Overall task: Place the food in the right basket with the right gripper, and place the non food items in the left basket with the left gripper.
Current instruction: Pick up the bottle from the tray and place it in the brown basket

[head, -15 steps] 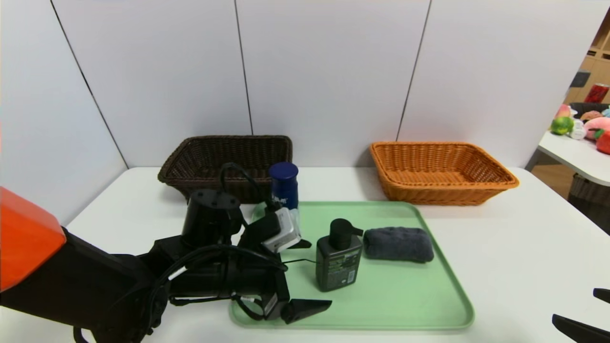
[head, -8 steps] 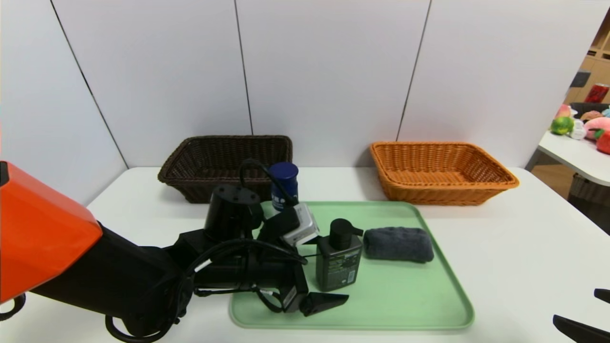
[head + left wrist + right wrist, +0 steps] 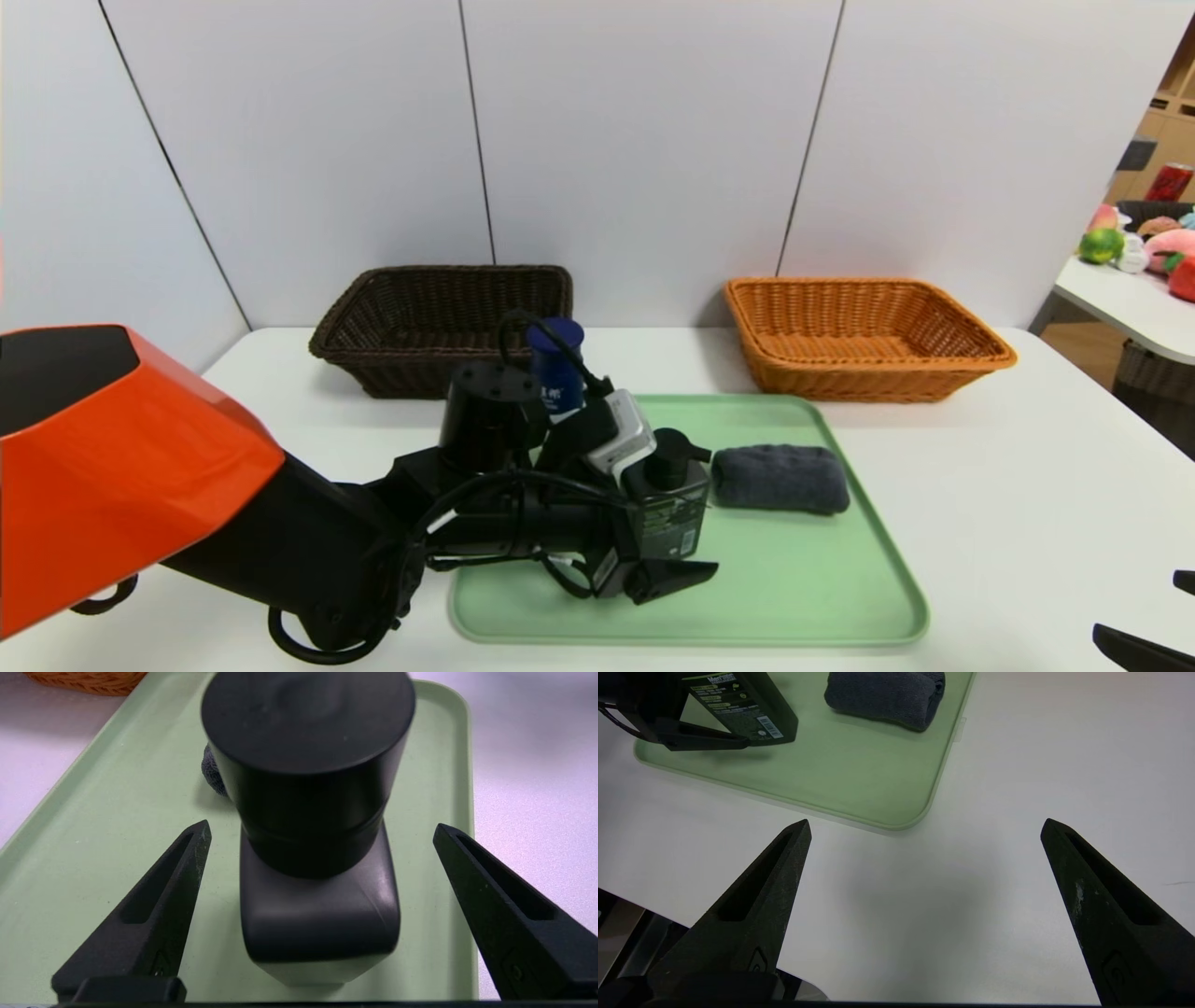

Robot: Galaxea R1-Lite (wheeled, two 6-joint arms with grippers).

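Observation:
A dark pump bottle (image 3: 674,511) stands upright on the green tray (image 3: 794,597). My left gripper (image 3: 693,523) is open around it. In the left wrist view the bottle (image 3: 317,900) sits between the two fingers of that gripper (image 3: 321,825), with a gap on each side. A rolled grey towel (image 3: 780,478) lies just right of the bottle. A blue-capped container (image 3: 557,359) stands at the tray's far left corner, partly hidden by my left wrist; I cannot tell whether it is food. My right gripper (image 3: 927,822) hangs open over bare table, near the tray's front right corner (image 3: 859,774).
The dark brown basket (image 3: 439,273) stands at the back left and the orange basket (image 3: 868,283) at the back right, both against the white wall. White tabletop (image 3: 1008,485) lies right of the tray. A side table with toys (image 3: 1144,247) is at the far right.
My left arm has moved right across the tray, bringing its open fingers from beside the pump bottle to either side of it. The right gripper has barely moved.

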